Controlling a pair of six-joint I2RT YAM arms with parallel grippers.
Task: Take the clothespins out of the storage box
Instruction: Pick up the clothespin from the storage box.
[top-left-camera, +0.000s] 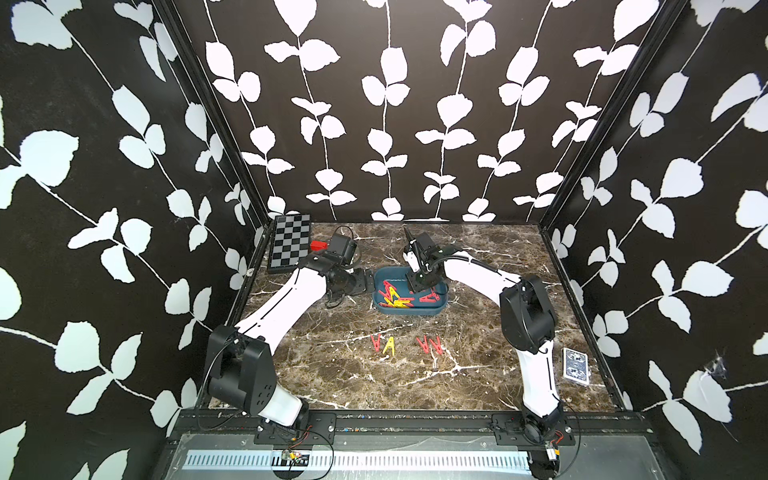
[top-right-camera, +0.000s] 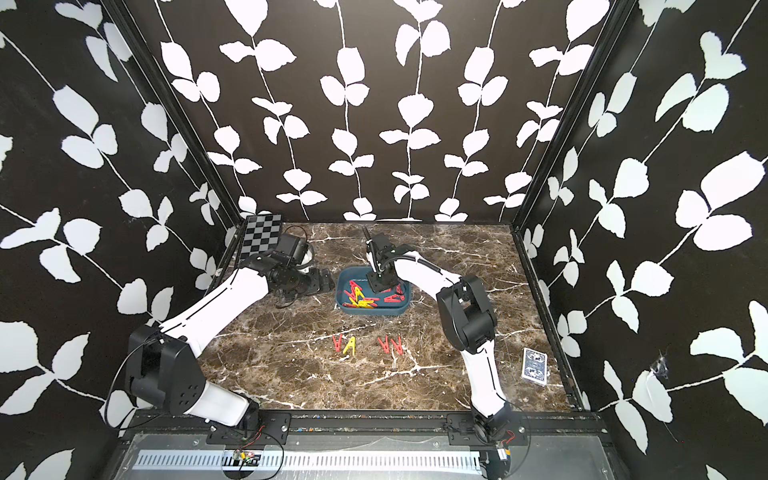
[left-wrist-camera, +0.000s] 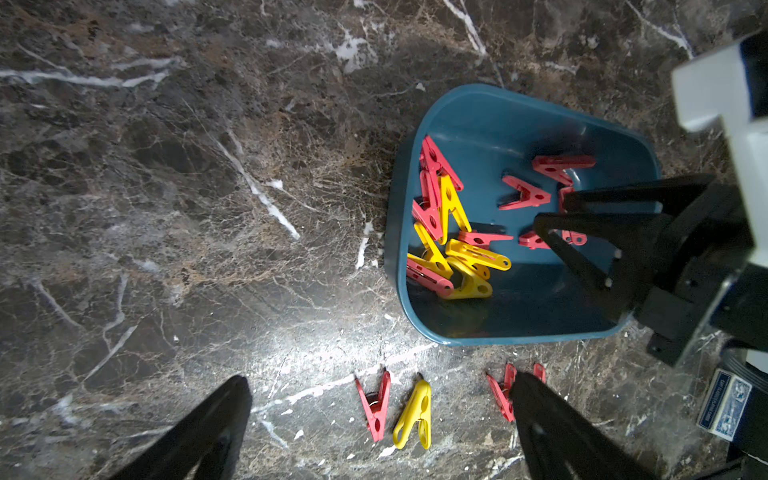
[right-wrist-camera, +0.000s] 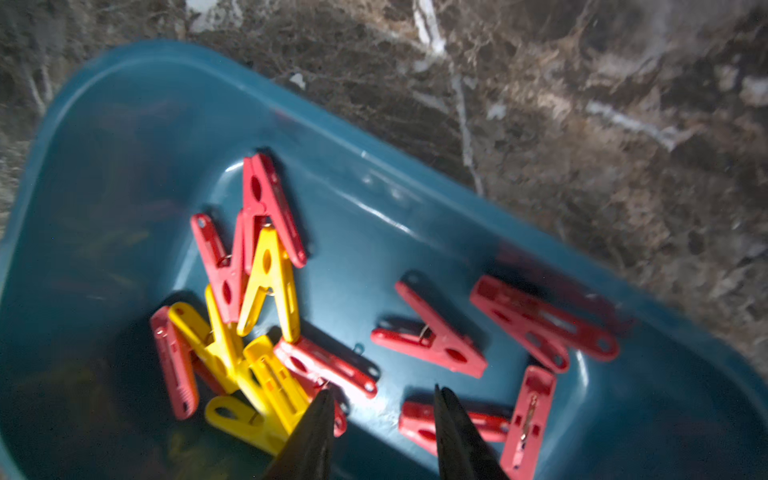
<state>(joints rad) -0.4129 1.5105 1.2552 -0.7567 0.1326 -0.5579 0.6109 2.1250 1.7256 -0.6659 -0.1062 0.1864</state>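
Clothespins: red and yellow heap in box, mid-bench; 4 more toward front edge | right pincer: fingers narrowly apart, low inside box | left pincer: wide apart, beside box

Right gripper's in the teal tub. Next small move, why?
Probably shift the right gripper sideways to straddle the flat-lying red plastic clothespin before closing: the jaws stand apart over bare floor of the teal plastic storage box, with that peg under one finger.
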